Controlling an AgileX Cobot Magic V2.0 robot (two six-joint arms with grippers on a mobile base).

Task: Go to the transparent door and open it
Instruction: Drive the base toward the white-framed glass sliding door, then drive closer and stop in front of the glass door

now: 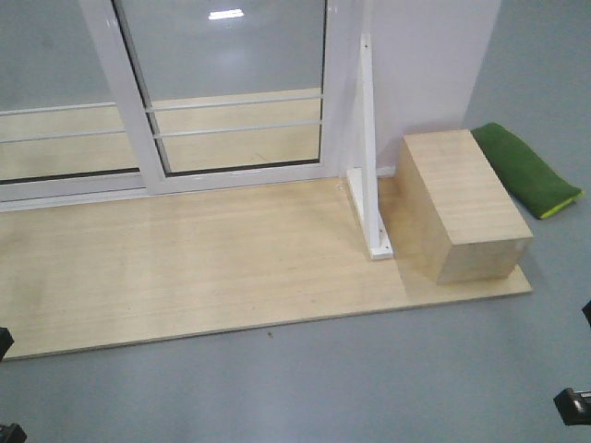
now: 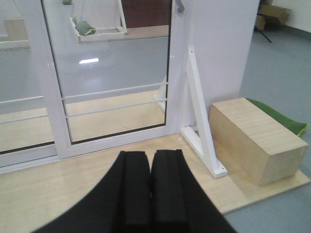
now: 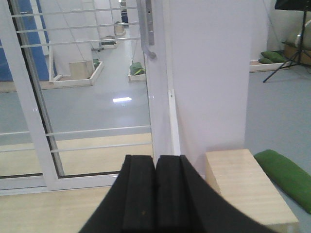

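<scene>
The transparent door (image 1: 231, 92) is a white-framed glass panel with thin horizontal bars, standing at the back of a wooden platform. Its curved grey handle (image 3: 146, 34) and lock plate sit high on the right stile, and only the handle's tip (image 2: 180, 6) shows in the left wrist view. My left gripper (image 2: 150, 154) is shut on nothing and hangs over the platform in front of the door (image 2: 112, 68). My right gripper (image 3: 155, 158) is also shut and empty. It points at the door's right stile, well below the handle and apart from the door (image 3: 97, 73).
A similar barred glass panel (image 1: 55, 92) without a handle stands to the left. Right of the door are a white wall panel (image 1: 425, 65), a slanted white brace (image 1: 369, 166), a wooden box (image 1: 462, 203) and a green cushion (image 1: 526, 171). The wooden platform (image 1: 185, 268) lies on grey floor.
</scene>
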